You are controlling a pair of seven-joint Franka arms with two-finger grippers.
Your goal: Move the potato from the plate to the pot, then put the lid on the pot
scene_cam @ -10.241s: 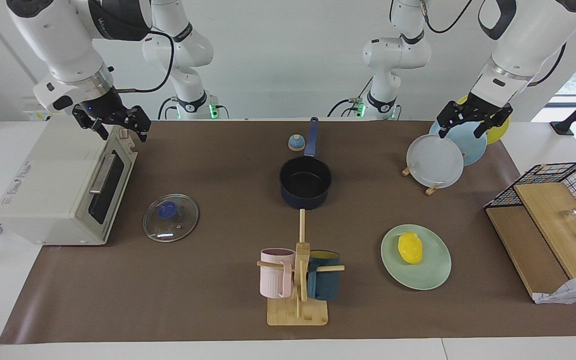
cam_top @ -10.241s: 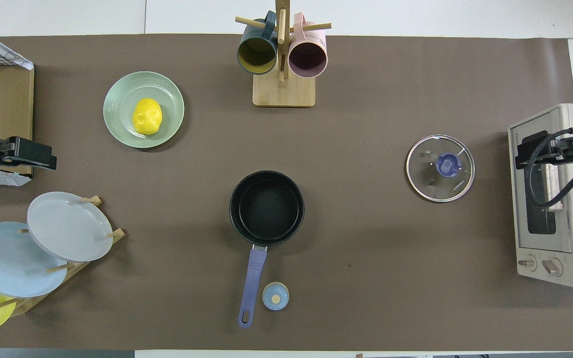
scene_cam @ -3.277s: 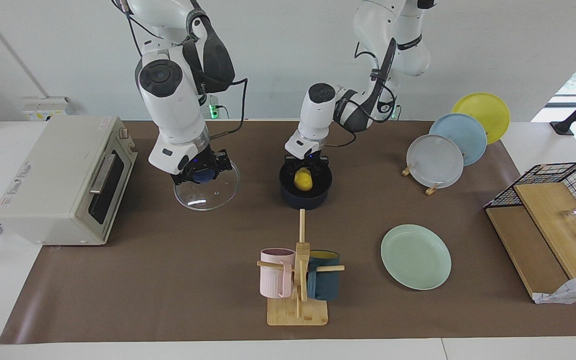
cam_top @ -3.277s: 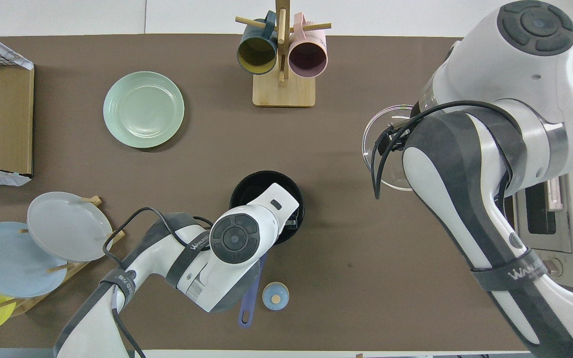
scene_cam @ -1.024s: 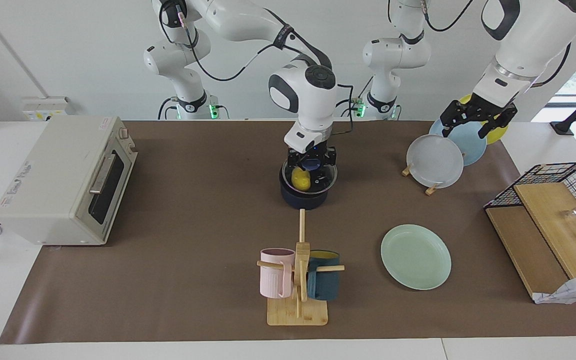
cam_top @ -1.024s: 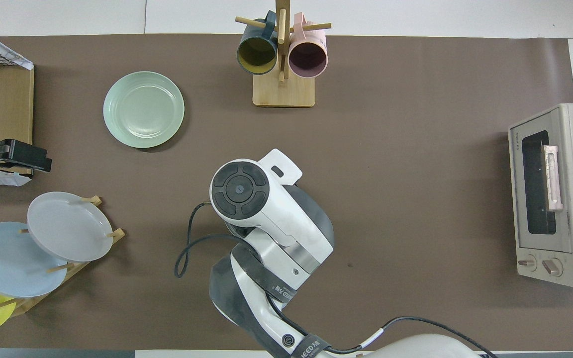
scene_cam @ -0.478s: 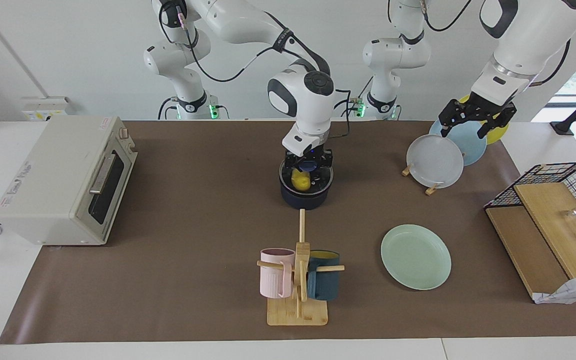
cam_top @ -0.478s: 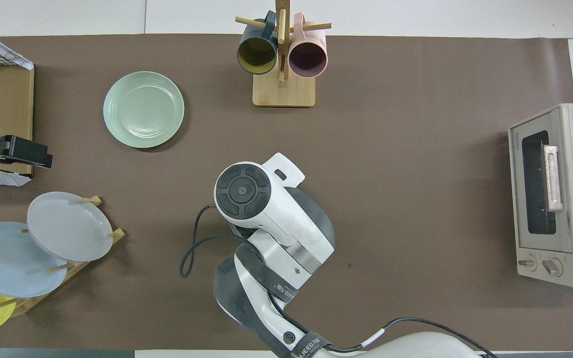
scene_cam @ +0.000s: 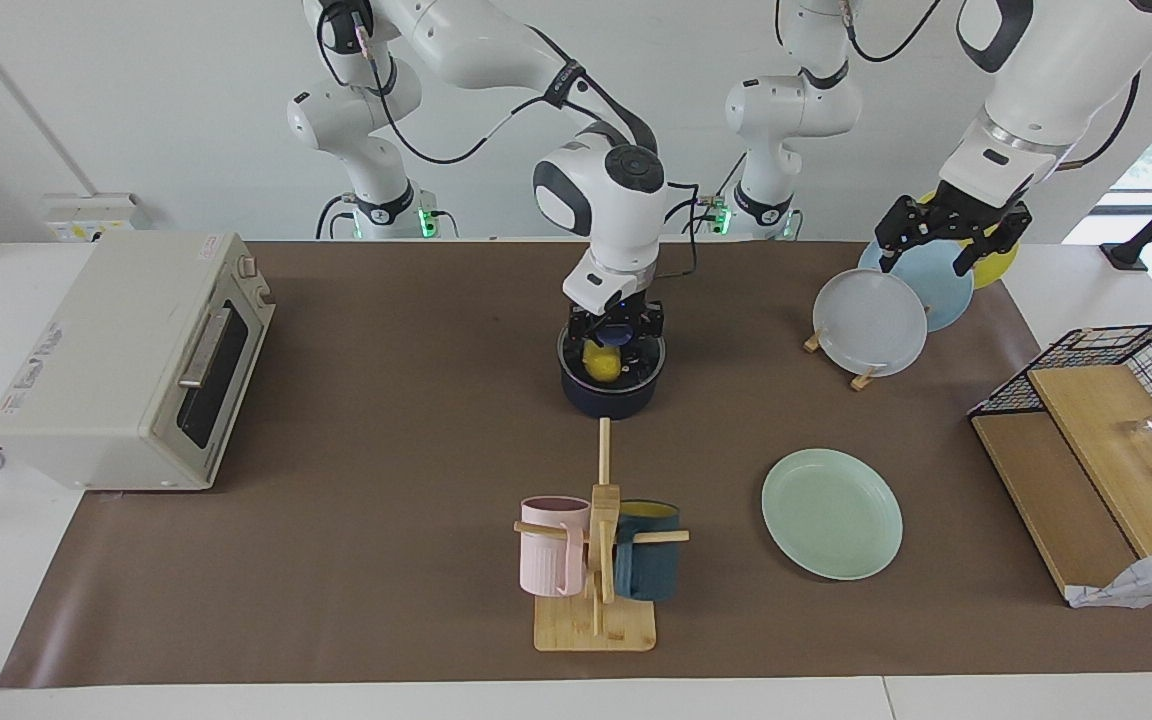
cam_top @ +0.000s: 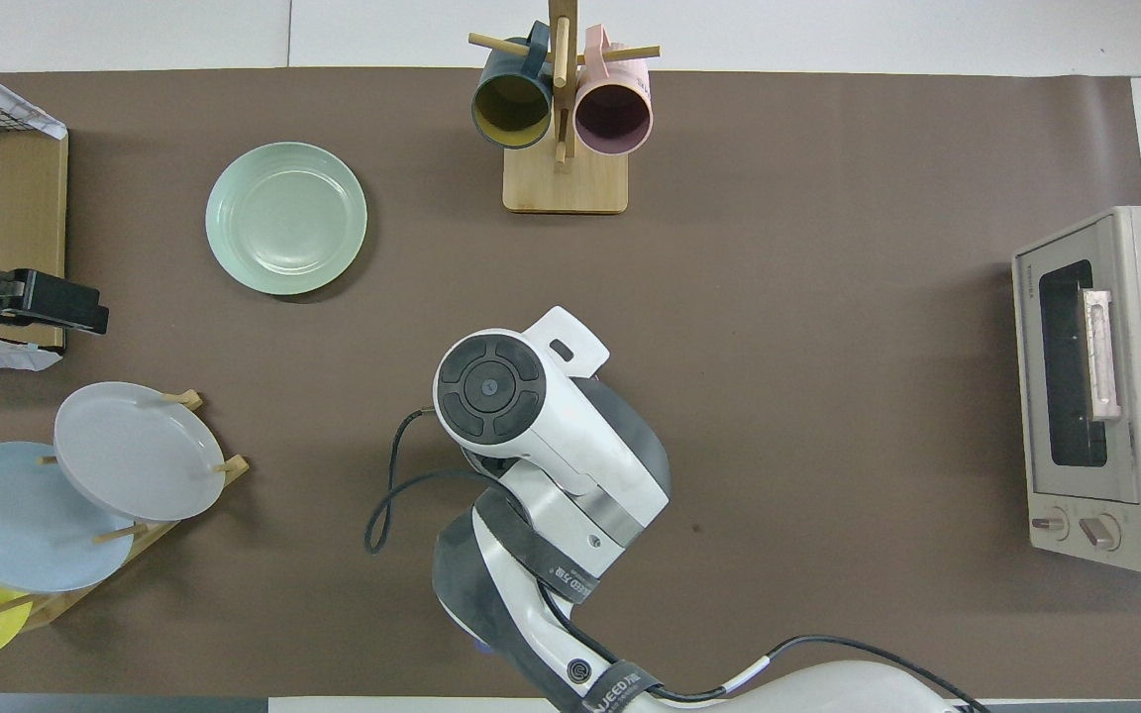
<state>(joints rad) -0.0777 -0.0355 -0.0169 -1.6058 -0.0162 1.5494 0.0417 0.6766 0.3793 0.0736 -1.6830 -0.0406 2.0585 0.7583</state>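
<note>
Centre of the facing frame: the round clear glass lid with a metal rim [scene_cam: 613, 350] is seen sitting on the small dark navy saucepan [scene_cam: 608, 397]. Its blue knob is clamped between the fingers of the right gripper [scene_cam: 616, 329]. The glossy bright-yellow potato [scene_cam: 601, 363] is visible through the glass, inside the pot, just below those fingers. The round pale mint-green plate [scene_cam: 832, 513] is left bare at lower right. At upper right the left gripper [scene_cam: 946, 236] is held over the plate rack [scene_cam: 861, 378], fingers spread apart.
</note>
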